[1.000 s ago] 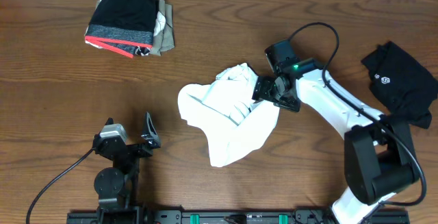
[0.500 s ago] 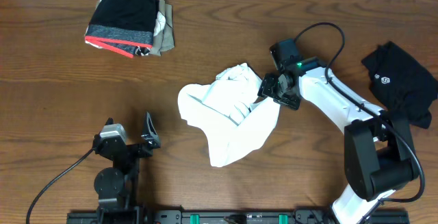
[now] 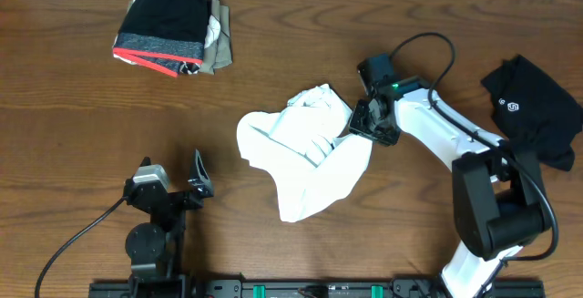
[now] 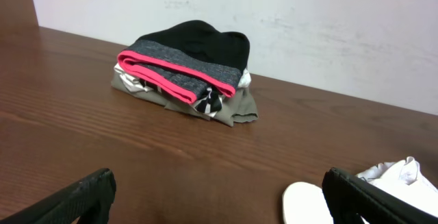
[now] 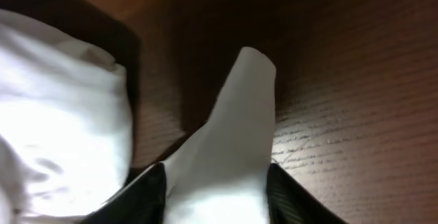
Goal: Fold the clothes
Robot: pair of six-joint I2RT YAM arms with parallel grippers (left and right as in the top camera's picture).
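White crumpled shirt of thin wrinkly cloth point(image 3: 305, 157) lies mid-tabletop, likely light and limp, best pinched at a hem fold; right gripper point(image 3: 357, 123) nips its right-side fold, left gripper point(image 3: 171, 172) gapes wide, empty.

Soft, even light is falling from above on the brown wood-grain table point(image 3: 291, 70) in the overhead view, leaving only faint shadows. The crumpled white thin-cloth shirt point(image 3: 305, 157) is glaring, with its folds washing out. In the right wrist view it is blurring at close range and casting a dark shadow on the wood. In the left wrist view the pale painted wall point(image 4: 308, 25) is showing evenly lit.
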